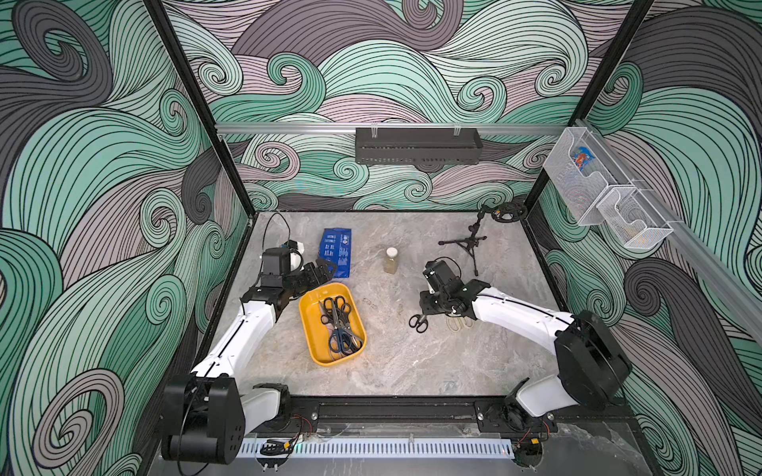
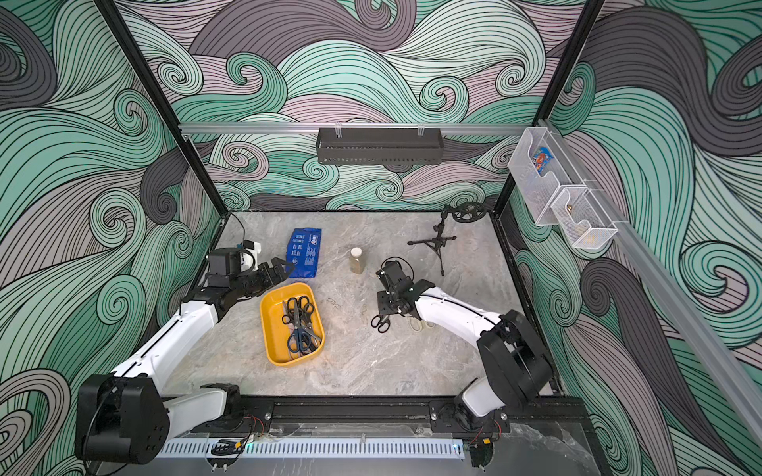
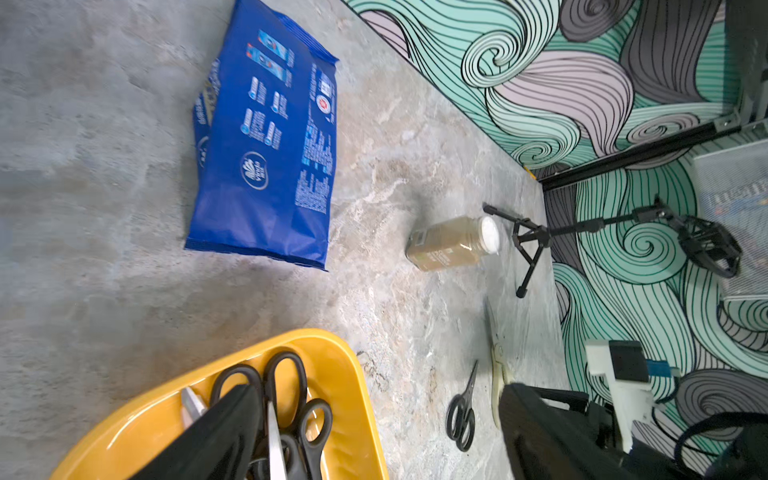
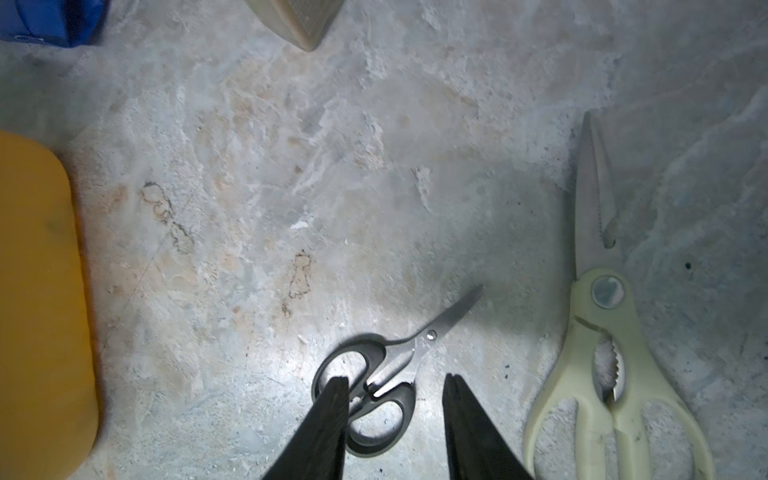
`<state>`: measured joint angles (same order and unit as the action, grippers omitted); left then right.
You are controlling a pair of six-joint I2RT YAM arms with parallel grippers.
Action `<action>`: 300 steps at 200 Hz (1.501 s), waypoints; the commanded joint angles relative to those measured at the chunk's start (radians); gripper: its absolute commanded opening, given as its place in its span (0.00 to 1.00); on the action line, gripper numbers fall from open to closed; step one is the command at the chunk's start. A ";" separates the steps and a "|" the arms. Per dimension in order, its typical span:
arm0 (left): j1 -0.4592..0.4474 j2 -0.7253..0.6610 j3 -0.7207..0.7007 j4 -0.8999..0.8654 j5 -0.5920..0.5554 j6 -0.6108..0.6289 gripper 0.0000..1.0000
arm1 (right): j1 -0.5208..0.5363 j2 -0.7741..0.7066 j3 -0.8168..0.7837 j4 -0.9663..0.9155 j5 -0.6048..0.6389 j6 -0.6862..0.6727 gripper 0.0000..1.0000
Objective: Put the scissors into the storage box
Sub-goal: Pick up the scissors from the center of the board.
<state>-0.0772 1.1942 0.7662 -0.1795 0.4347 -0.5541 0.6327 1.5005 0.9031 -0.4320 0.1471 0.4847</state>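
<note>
Your right fingers [image 4: 328, 415] apart over small black scissors [image 4: 428, 336] on the counter [image 4: 332, 166], cream shears [image 4: 598, 316] just beside, your left fingers [image 3: 216, 436] apart above the yellow storage box [image 3: 332, 365]

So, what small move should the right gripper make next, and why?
Probably lower and close on the small black scissors: the right gripper hangs open over their handles, and they lie on the table outside the storage box.
</note>
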 commanded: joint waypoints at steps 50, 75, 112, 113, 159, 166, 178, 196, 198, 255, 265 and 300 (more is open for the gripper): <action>-0.085 0.027 -0.024 -0.003 -0.056 0.041 0.94 | -0.011 0.021 -0.076 -0.035 -0.091 0.017 0.40; -0.087 0.021 -0.038 -0.001 -0.071 0.052 0.94 | -0.009 0.038 -0.091 -0.042 -0.111 0.038 0.37; -0.087 0.032 -0.033 -0.008 -0.091 0.071 0.95 | -0.002 0.045 -0.097 -0.040 -0.116 0.054 0.35; -0.087 0.032 -0.032 -0.009 -0.092 0.072 0.95 | -0.002 0.046 -0.098 -0.040 -0.115 0.055 0.35; -0.085 0.046 -0.016 -0.031 -0.115 0.085 0.95 | -0.001 0.077 -0.088 -0.042 -0.103 0.050 0.34; -0.085 0.046 -0.014 -0.032 -0.116 0.087 0.95 | -0.001 0.079 -0.083 -0.040 -0.102 0.051 0.33; -0.085 0.047 -0.013 -0.032 -0.118 0.088 0.95 | -0.001 0.088 -0.071 -0.039 -0.101 0.049 0.33; -0.085 0.048 -0.005 -0.038 -0.123 0.092 0.95 | 0.002 0.107 -0.052 -0.039 -0.103 0.044 0.33; -0.085 0.048 -0.005 -0.039 -0.123 0.092 0.95 | 0.002 0.108 -0.051 -0.039 -0.104 0.044 0.33; -0.085 0.051 0.004 -0.054 -0.136 0.111 0.96 | 0.013 0.130 -0.033 -0.039 -0.102 0.048 0.30; -0.085 0.053 0.005 -0.056 -0.139 0.113 0.95 | 0.013 0.125 -0.028 -0.042 -0.103 0.049 0.30; -0.085 0.061 0.012 -0.060 -0.141 0.117 0.95 | 0.017 0.110 -0.016 -0.040 -0.104 0.063 0.32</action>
<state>-0.1589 1.2427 0.7334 -0.2173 0.3092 -0.4595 0.6411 1.6222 0.8608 -0.4603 0.0429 0.5320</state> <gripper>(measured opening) 0.954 0.314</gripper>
